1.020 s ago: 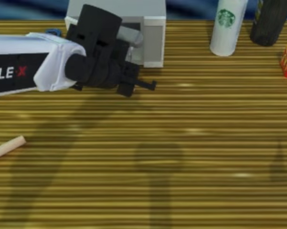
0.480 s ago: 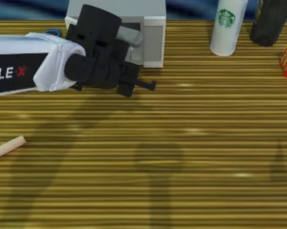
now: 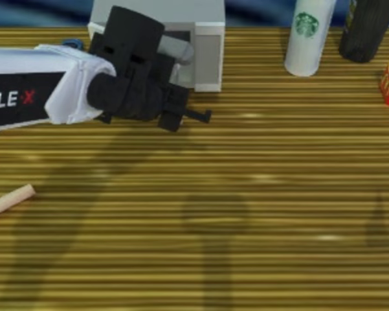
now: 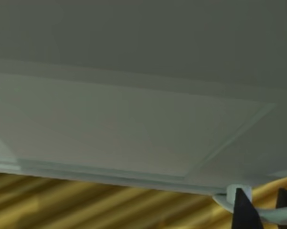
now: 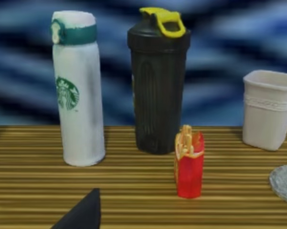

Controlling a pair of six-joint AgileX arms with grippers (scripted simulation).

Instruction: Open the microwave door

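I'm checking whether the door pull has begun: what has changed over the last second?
Nothing visibly changed. The left gripper sits in the same spot against the front of the microwave, and the microwave door looks no different. The white cup, black bottle and wooden stick have not moved.

even bright light; soft arm shadows fall across the table (image 3: 278, 194); the backdrop behind the bottles is blurred.

Left arm (image 3: 45, 87) blocks microwave (image 3: 181, 26) front; cup (image 3: 307, 39), bottle (image 3: 369, 29) crowd far-right edge; table (image 3: 246, 194) centre open
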